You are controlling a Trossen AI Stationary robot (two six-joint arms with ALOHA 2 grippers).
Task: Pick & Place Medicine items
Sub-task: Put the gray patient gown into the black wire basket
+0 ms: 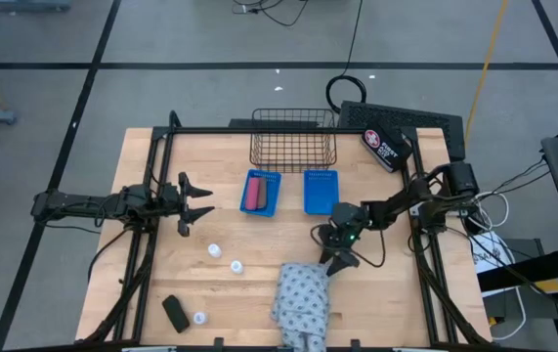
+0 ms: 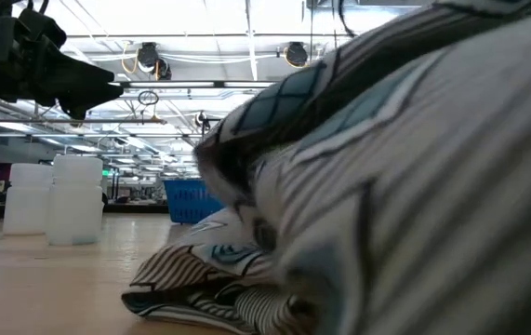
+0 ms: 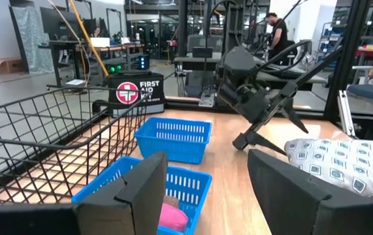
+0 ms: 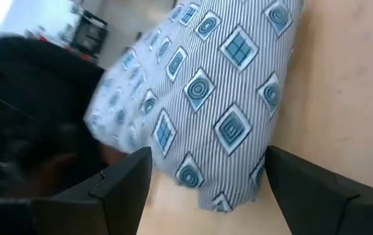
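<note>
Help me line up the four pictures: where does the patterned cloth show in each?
High: patterned cloth at bottom centre, below the right gripper.
Low: fills the right side.
Left wrist: right edge.
Right wrist: centre.
Shared landmark: the cloth itself.

Low view: patterned cloth (image 2: 386, 186) fills the right side, blurred, hiding the table behind. High view: cloth's lower edge cut off. White bottles (image 1: 214, 250) too small for detail.

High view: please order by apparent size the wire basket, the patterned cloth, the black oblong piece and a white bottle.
1. Wire basket
2. Patterned cloth, somewhat smaller, partly cut off by the picture's edge
3. Black oblong piece
4. White bottle, smallest
</note>
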